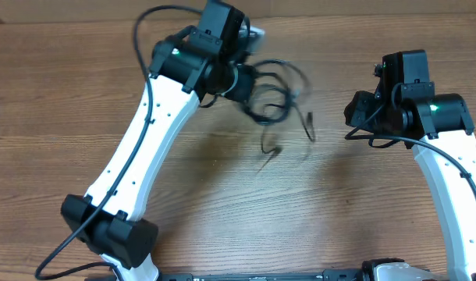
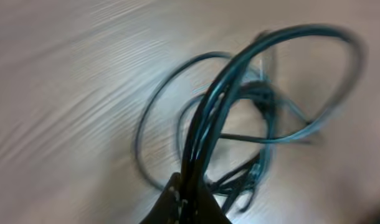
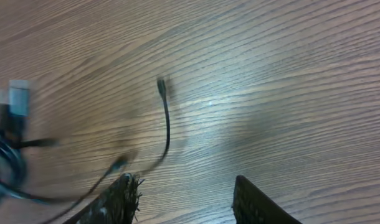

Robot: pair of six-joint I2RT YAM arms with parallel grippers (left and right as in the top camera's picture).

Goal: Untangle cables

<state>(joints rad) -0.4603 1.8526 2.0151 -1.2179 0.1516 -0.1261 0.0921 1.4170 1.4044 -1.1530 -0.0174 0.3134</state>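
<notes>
The cables (image 1: 275, 100) are a tangle of thin black cords hanging in loops from my left gripper (image 1: 239, 81), above the table at the upper middle. Loose ends with small plugs dangle down toward the wood (image 1: 271, 148). In the left wrist view my left gripper (image 2: 189, 199) is shut on a bundle of strands, with blurred cable loops (image 2: 240, 112) beyond it. My right gripper (image 1: 359, 109) is open and empty at the right. In the right wrist view its jaws (image 3: 185, 199) frame bare wood, with a cable end (image 3: 166, 118) dangling to their left.
The wooden table (image 1: 332, 203) fills all views. A small grey-white plug block (image 3: 18, 98) shows at the left of the right wrist view. The arms' own thick black cables run along both white arms (image 1: 148, 140).
</notes>
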